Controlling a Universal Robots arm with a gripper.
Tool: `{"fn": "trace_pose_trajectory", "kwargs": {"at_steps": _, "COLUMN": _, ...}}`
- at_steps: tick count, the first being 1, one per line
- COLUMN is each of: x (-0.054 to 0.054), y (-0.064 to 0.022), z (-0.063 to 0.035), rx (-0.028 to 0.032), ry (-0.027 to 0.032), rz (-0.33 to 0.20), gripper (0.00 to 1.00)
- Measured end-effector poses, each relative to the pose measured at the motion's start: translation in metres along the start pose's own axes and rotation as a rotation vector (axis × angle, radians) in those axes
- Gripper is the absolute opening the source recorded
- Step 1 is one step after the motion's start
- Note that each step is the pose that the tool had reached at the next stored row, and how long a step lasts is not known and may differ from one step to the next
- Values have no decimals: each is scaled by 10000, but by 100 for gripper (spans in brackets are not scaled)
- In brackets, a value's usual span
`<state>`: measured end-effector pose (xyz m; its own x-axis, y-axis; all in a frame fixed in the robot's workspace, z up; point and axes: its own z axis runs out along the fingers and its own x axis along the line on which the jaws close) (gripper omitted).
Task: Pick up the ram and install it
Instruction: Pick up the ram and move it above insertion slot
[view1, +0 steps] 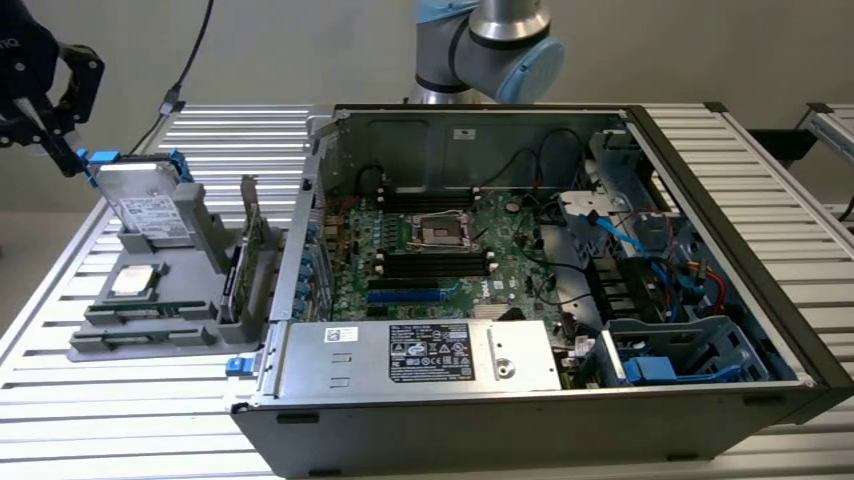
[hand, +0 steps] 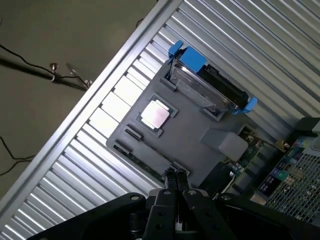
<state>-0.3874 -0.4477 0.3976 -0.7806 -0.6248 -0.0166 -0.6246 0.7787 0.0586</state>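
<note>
Closest to my wrist camera is the claw, its two fingers pressed together with nothing between them; I read it as shut and empty. The ram sits in a groove along the front of the grey holder, not yet picked up.

On the exterior view's clock face its long axis runs roughly from 9 to 3. The claw hangs well above it, near the holder's far end, so the ram lies at about 5 o'clock from the claw. Through the wrist camera the fingertips line up over one end of the green stick, though I judge that to be line of sight and not contact.

Just behind the ram in the holder are the processor chip and then the hard drive in its blue brackets. At 3 o'clock from the holder, on the slatted tabletop, the open computer case shows its black memory slots.
</note>
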Motion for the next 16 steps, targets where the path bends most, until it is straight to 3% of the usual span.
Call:
{"fn": "trace_pose_trajectory", "kwargs": {"at_steps": 9, "x": 0, "y": 0, "z": 1, "rx": 31, "ry": 34, "rz": -1613, "gripper": 10}}
{"fn": "trace_pose_trajectory", "kwargs": {"at_steps": 16, "x": 0, "y": 0, "z": 1, "rx": 30, "ry": 123, "rz": -2880, "gripper": 10}}
